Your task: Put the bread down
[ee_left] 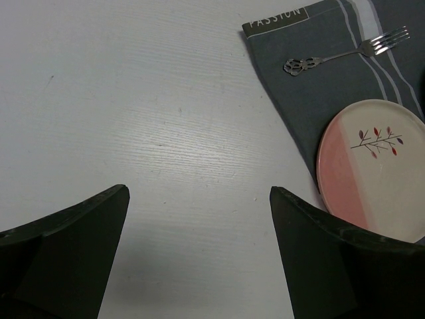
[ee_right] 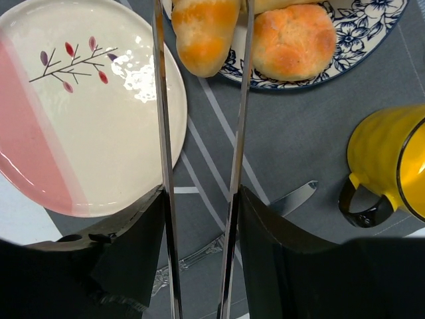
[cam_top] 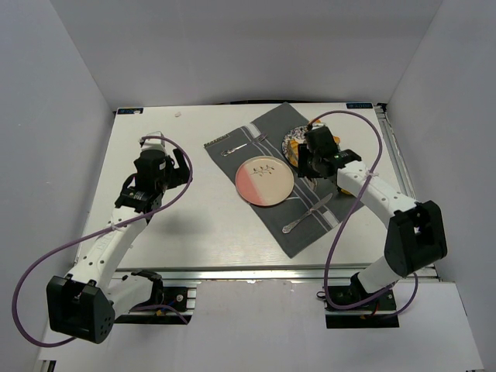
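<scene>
My right gripper (ee_right: 200, 199) is shut on a pair of metal tongs (ee_right: 161, 133). The tong blades reach forward and flank a golden bread roll (ee_right: 202, 33) at the edge of the blue-patterned plate (ee_right: 372, 26). A second roll (ee_right: 292, 40) lies on that plate to the right of the blades. I cannot tell whether the flanked roll is lifted. The pink-and-white plate (ee_right: 80, 113) is to the left of the tongs and shows in the top view (cam_top: 264, 182). My left gripper (ee_left: 199, 252) is open and empty over bare table, left of the placemat.
A grey striped placemat (cam_top: 310, 225) carries a fork (ee_left: 348, 53) and a knife. A yellow mug (ee_right: 392, 159) stands right of the tongs. White walls enclose the table on three sides.
</scene>
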`<state>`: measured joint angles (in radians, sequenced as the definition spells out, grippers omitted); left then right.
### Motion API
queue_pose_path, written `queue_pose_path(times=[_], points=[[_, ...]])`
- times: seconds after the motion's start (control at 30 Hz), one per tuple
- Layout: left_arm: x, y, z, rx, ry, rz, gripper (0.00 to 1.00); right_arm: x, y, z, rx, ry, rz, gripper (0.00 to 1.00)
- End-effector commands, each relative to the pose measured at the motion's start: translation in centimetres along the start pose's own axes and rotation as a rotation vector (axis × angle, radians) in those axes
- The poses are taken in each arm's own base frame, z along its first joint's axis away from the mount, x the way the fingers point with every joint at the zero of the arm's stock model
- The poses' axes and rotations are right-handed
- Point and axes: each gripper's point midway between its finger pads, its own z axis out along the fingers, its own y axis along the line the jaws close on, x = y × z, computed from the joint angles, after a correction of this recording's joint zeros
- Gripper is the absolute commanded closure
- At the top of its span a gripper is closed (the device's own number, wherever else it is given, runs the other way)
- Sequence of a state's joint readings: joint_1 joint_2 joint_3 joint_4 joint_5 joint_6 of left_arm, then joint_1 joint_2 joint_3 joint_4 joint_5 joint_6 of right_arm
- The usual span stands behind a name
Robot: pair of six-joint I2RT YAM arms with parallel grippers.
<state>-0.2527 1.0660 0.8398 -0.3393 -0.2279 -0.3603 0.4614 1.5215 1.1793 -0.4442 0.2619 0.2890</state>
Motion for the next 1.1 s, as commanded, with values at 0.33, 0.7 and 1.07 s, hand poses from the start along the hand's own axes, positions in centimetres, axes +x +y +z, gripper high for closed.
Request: queue_pose_path(times=[0.33,0.7,1.07], points=[[0.3,0.0,-0.3,0.001,0.0,-0.004,0.02,-0.8,1.3,0.2,-0.029,-0.021,0.012,0.69],[0.3,0.1,-0.2,-0.003,0.0,-0.005,0.02,-5.0,2.2,-4.3,-0.074,-0.16,0.018,0.74],[0.5,0.2,-0.3,-0.008,0.002,-0.007,0.02,-2.8,6.1,-7.1,-0.319,-0.131,-0.013,0.74]])
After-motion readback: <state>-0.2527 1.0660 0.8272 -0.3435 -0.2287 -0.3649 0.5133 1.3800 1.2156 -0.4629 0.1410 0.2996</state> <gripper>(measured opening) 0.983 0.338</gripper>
